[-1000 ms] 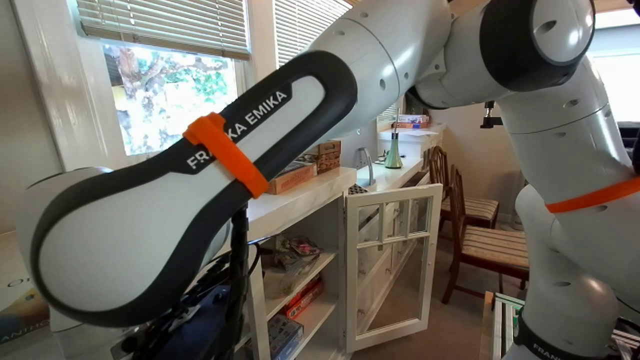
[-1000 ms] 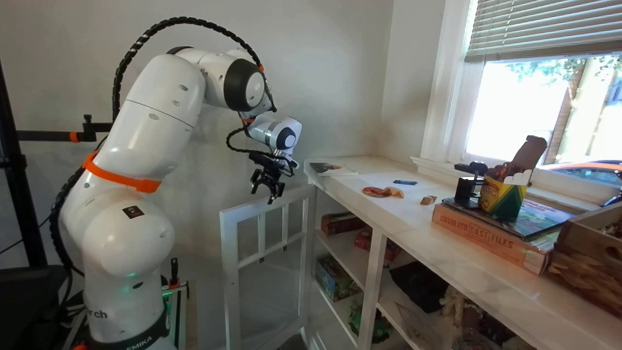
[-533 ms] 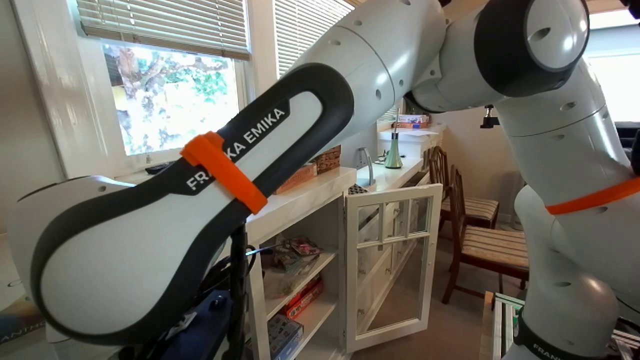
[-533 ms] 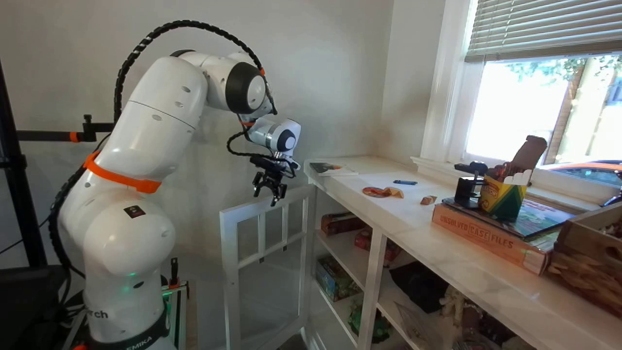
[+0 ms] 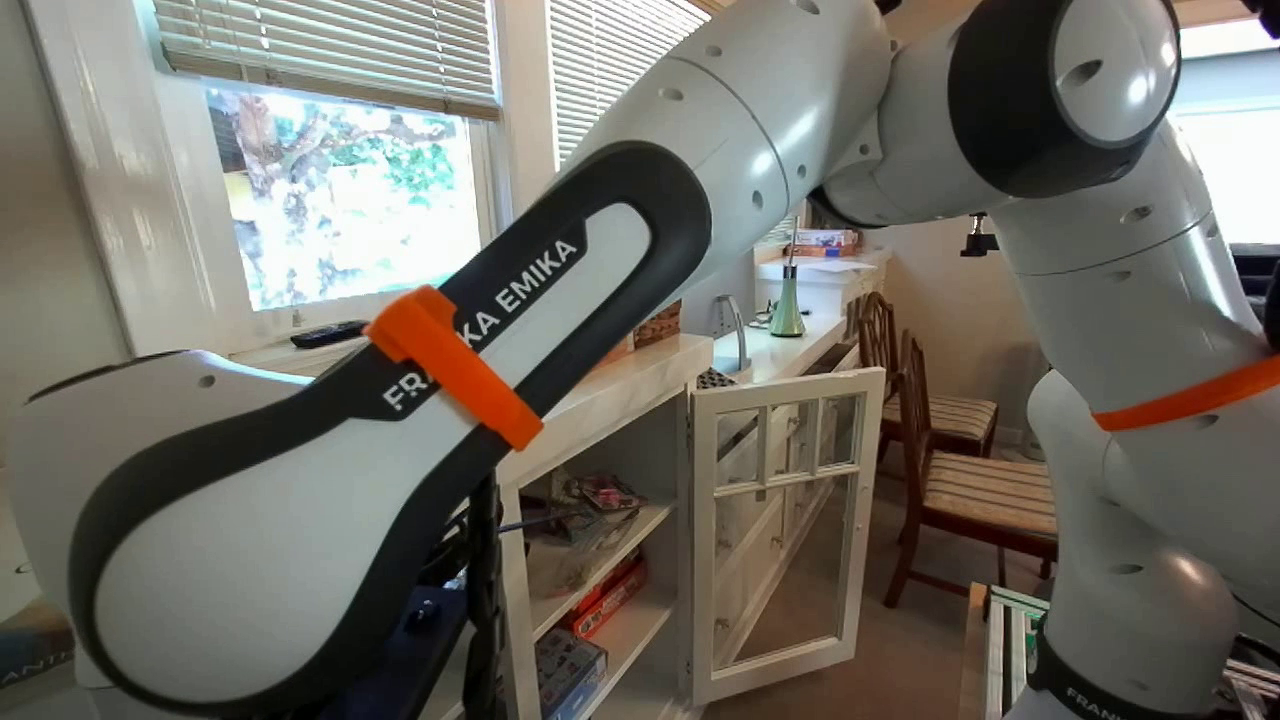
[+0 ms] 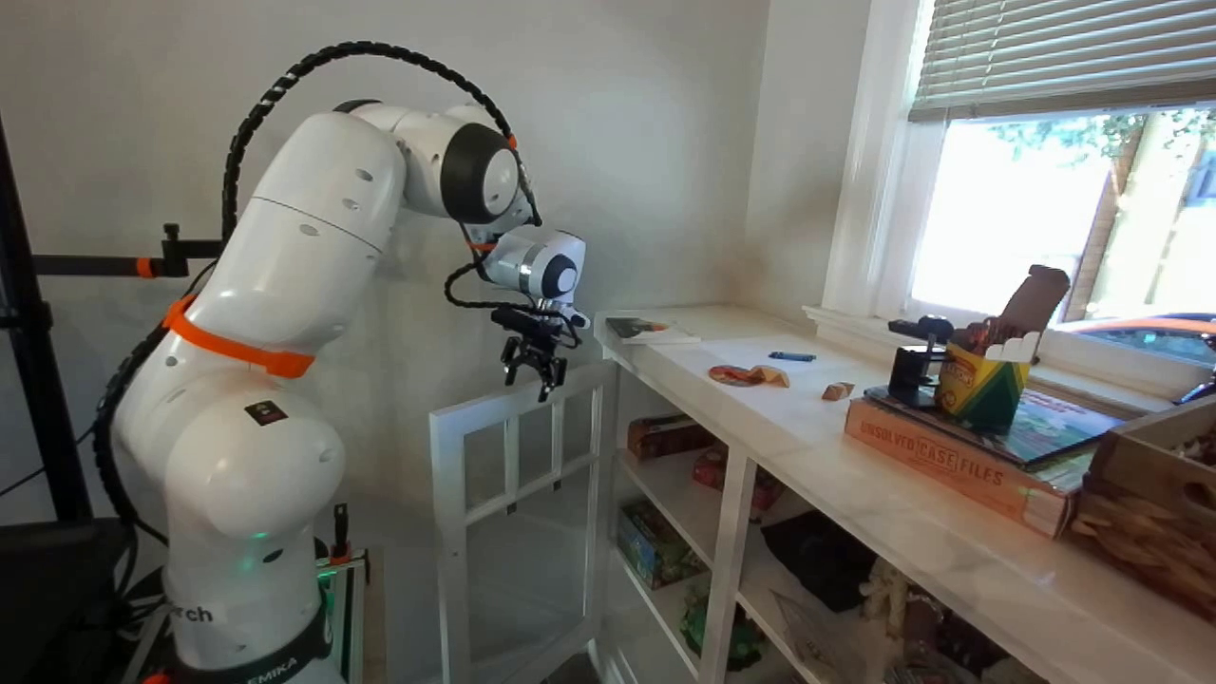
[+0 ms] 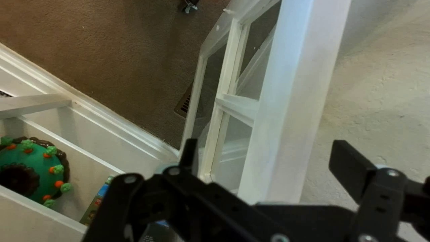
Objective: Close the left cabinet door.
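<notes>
Wrist view: at the left a round green thing (image 7: 39,164) with carrot-like trimmings sits on a white shelf (image 7: 81,173); next comes brown carpet (image 7: 134,60) with a vent (image 7: 184,103) set in it; then the left cabinet door (image 7: 292,101), white with glass panes, its top rail showing between the two fingers (image 7: 351,167), which are spread wide, released; whether they touch it I cannot tell; a pale wall (image 7: 386,74) fills the right; in an exterior view the arm (image 6: 249,465) stands at the left; its fingers hang near the top rail of the left cabinet door, which stands open beside the wall, its hinged side toward the cabinet (image 6: 730,546); right of it, the tabletop (image 6: 807,427) bears a book (image 6: 651,331), a blue marker-like stick (image 6: 791,356), an orange box (image 6: 926,464) lettered "Unsolved Case Files", a yellow-green crayon carton (image 6: 984,385) stacked above that, and a wooden crate (image 6: 1140,503) at the right; in an exterior view the arm arches across the foreground; behind it, boxes (image 5: 572,675) sit inside the cabinet; to their right a matching glazed door (image 5: 788,480) stands open; beyond that come wooden chairs (image 5: 988,500) with striped seats.
</notes>
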Robot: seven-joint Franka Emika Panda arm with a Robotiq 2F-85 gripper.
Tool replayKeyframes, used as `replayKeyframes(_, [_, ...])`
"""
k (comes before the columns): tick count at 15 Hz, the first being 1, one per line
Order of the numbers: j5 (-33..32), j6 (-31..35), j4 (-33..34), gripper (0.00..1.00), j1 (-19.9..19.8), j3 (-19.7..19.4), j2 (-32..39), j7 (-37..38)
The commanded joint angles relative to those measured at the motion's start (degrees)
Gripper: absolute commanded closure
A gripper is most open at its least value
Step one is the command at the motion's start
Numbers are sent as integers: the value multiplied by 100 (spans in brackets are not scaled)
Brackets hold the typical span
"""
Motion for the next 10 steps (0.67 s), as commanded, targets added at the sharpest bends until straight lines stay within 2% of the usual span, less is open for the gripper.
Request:
replayKeyframes(1, [-270,134,102,0,135,-119,127,217])
replayKeyframes(10, [-797,192,49,0,246,-333,100,482])
